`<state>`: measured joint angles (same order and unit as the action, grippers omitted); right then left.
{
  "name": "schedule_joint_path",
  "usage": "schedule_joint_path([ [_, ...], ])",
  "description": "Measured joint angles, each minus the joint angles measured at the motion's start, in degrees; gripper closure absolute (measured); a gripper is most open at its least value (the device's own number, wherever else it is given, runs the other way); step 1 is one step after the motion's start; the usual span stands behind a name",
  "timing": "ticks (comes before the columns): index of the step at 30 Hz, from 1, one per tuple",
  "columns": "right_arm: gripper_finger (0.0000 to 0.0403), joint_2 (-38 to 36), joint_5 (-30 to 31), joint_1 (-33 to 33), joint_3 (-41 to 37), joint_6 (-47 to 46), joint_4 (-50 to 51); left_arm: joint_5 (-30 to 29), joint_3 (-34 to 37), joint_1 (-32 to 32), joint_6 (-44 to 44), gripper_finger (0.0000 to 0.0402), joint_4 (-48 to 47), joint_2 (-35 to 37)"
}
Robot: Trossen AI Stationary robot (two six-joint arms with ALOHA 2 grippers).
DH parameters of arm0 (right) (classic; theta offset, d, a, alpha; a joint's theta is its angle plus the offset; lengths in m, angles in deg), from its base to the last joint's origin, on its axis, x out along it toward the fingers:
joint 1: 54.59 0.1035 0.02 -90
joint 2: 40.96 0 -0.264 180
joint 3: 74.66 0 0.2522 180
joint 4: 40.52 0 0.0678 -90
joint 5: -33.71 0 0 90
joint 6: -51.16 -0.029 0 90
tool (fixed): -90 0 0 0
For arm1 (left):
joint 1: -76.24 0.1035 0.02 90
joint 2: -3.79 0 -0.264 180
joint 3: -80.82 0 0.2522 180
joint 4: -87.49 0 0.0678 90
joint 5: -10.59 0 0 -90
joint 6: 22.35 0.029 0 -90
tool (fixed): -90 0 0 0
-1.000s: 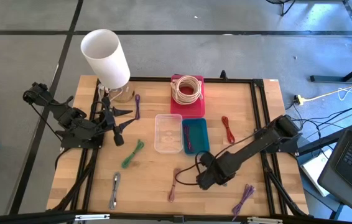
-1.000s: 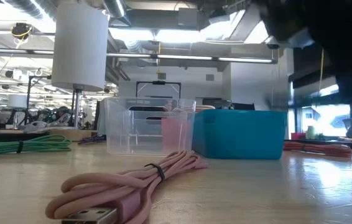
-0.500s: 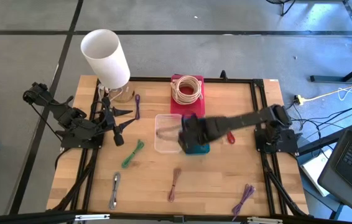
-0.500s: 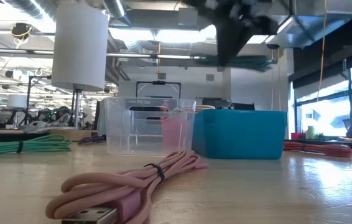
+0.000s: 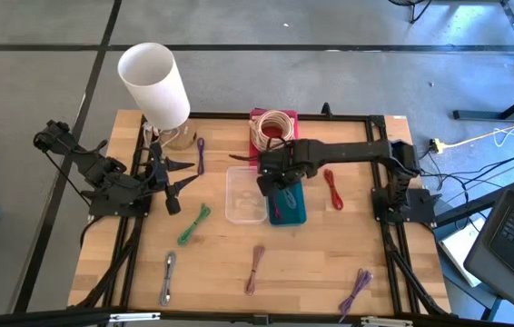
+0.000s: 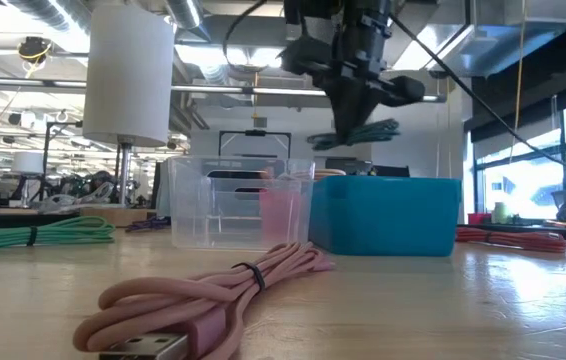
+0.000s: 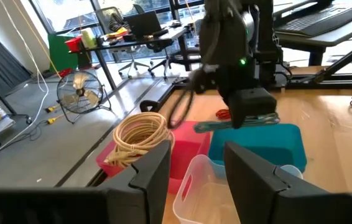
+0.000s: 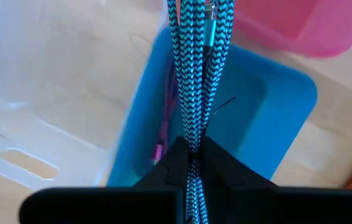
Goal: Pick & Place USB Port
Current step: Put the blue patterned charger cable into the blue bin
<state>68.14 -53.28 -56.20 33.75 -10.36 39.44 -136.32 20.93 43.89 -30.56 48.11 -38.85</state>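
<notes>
Right tool (image 5: 271,184) grips teal cable (image 8: 196,74) above blue bin (image 5: 294,211), wood tabletop (image 5: 221,263).

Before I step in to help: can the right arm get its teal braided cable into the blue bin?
Probably yes. The right gripper holds the teal cable directly above the open blue bin; nothing blocks the drop.

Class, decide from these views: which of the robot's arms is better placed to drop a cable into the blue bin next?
The right gripper: it hangs over the blue bin, shut on the teal braided cable. The left gripper waits far off.
</notes>
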Motion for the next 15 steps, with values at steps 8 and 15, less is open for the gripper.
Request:
schedule_joint_path([
  [8,0.0382,0.0,-4.8,0.2,-8.6,-2.8,-11.2,0.0,0.0,0.0,0.9,0.0258,-0.3,0.0],
  [15,0.0382,0.0,-6.1,0.2,-17.4,-5.7,-22.1,0.0,0.0,0.0,1.0,0.0258,-0.3,0.0],
])
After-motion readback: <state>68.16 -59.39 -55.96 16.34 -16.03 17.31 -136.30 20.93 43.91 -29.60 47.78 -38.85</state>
